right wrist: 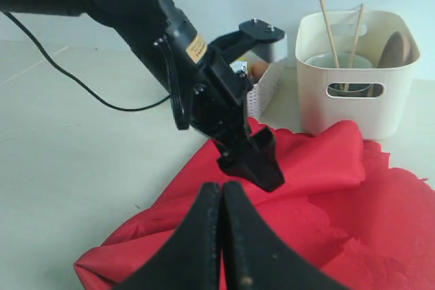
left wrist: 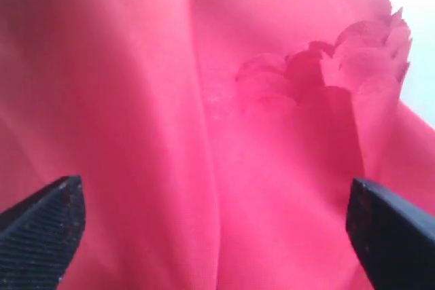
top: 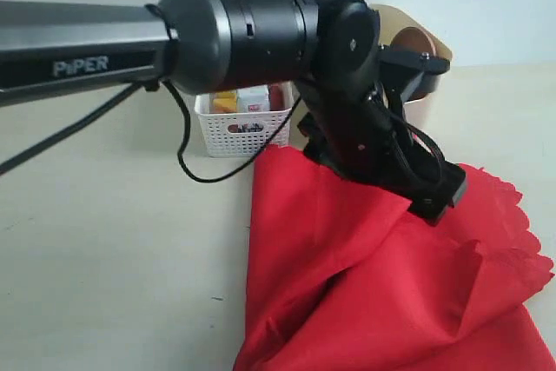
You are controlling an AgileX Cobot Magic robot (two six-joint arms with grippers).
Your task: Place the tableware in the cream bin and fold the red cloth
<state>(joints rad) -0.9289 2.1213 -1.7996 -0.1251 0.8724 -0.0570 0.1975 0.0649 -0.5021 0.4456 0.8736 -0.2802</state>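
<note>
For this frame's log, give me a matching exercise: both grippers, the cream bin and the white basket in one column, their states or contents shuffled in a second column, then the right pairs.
1. left gripper
2. right gripper
3. cream bin
4. white lattice basket

A. chopsticks stand in it
B. jaws wide apart, close over the red cloth
C. shut tight
D. holds a white carton

Pairs: 1-B, 2-C, 3-A, 4-D.
</note>
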